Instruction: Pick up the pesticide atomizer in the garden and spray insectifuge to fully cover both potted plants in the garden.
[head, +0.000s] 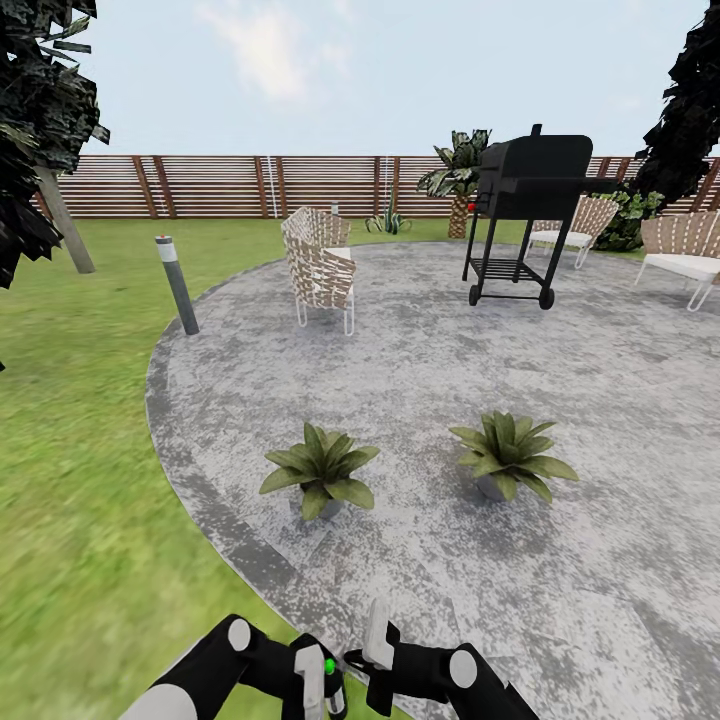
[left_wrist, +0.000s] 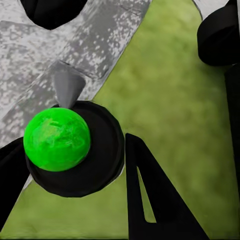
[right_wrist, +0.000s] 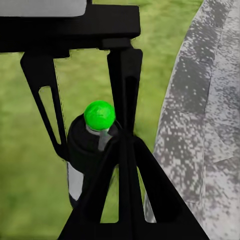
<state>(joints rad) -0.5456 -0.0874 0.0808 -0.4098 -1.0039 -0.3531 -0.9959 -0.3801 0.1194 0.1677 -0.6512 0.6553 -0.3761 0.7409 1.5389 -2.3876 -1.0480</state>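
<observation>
Head view, bottom centre of frame: both arms meet low over the lawn edge. The left claw (head: 318, 690) is pinched on the pesticide atomizer (head: 329, 672), whose bright green marker ball shows between the arms; in the left wrist view the claw (left_wrist: 75, 170) has a dark finger on each side of the bottle's black round head (left_wrist: 95, 150), with the green ball on top and the grey nozzle (left_wrist: 66, 87) pointing toward the paving. The right claw (head: 378, 665) sits just beside the bottle; the right wrist view shows the atomizer (right_wrist: 87, 145) upright beyond its fingers (right_wrist: 125, 190), which appear pressed together, though I cannot tell for certain. Mid frame: two potted plants on the grey speckled patio (head: 600, 520), the left plant (head: 320, 468) near the patio's edge, the right plant (head: 510, 455) well apart from it. Green lawn (head: 70, 480) fills the left. Further back: a post light (head: 177, 284), a woven chair (head: 320, 265), a black grill (head: 528, 215). Top: slatted wooden fence (head: 220, 186).
</observation>
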